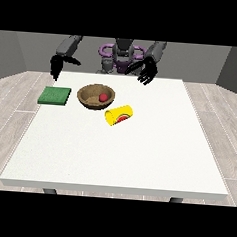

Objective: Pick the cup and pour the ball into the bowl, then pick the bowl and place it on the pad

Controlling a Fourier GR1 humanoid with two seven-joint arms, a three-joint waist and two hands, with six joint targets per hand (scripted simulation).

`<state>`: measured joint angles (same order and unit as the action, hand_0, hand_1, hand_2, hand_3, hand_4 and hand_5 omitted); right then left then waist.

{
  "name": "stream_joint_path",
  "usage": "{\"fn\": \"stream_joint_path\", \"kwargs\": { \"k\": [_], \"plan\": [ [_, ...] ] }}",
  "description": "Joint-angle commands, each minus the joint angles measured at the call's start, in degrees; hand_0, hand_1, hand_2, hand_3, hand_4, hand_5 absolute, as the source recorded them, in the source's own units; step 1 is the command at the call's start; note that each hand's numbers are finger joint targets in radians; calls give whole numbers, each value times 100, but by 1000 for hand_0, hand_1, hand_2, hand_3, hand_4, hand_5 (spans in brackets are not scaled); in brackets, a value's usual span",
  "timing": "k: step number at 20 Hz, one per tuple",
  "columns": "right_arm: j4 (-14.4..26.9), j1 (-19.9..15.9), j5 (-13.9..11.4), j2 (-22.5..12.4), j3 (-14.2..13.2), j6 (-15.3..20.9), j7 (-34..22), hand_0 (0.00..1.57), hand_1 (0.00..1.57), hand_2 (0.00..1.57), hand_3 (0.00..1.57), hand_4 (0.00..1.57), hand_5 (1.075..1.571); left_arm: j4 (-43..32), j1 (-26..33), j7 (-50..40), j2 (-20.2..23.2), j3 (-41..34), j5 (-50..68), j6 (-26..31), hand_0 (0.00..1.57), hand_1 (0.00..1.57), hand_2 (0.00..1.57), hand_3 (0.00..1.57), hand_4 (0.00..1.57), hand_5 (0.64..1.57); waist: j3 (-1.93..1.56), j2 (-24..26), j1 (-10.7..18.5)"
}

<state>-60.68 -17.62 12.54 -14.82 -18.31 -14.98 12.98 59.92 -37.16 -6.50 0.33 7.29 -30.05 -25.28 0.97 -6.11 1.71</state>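
Observation:
A brown wooden bowl (94, 97) sits on the white table (118, 150) left of centre, with a small red ball (103, 97) inside it. A yellow cup (119, 114) with a red and green mark lies on its side just right of and in front of the bowl, its mouth facing left. A green square pad (55, 95) lies flat to the left of the bowl. The hand at the view's right (145, 71) hovers behind the cup with its fingers spread, holding nothing. The hand at the view's left (56, 66) hangs above the table's far left edge, behind the pad, fingers pointing down.
The robot's torso (120, 58) stands behind the table's far edge. The table's front half carries nothing. Wooden floor surrounds the table on both sides.

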Motion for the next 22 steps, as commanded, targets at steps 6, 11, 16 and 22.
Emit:
{"fn": "stream_joint_path", "kwargs": {
  "k": [6, 11, 16, 22],
  "plan": [
    [-48, -220, -389, 933, 208, 1303, 302, 0, 0, 0, 0, 319, 1570, 698, 1118, 2201, 113, -259, 2257, 1346, 0, 0, 0, 0, 0, 1564, -90, -455, 582],
    [985, -677, -212, 789, -78, 1392, 672, 0, 0, 0, 0, 306, 1568, 1031, 1388, 2100, 254, -265, 2300, 1690, 0, 0, 0, 0, 0, 1564, -99, -373, 746],
    [1772, -1000, -221, 601, -82, 1268, 1153, 0, 0, 0, 0, 244, 1566, 1161, 1417, 2166, 442, -466, 2314, 1827, 0, 0, 0, 0, 0, 1564, -100, -518, 639],
    [2519, -1494, -98, 193, -263, 1066, 1323, 0, 0, 0, 0, 116, 1563, 1650, 1161, 1728, 484, -571, 2358, 1857, 0, 0, 0, 0, 0, 1566, -102, -761, 774]
  ]
}}
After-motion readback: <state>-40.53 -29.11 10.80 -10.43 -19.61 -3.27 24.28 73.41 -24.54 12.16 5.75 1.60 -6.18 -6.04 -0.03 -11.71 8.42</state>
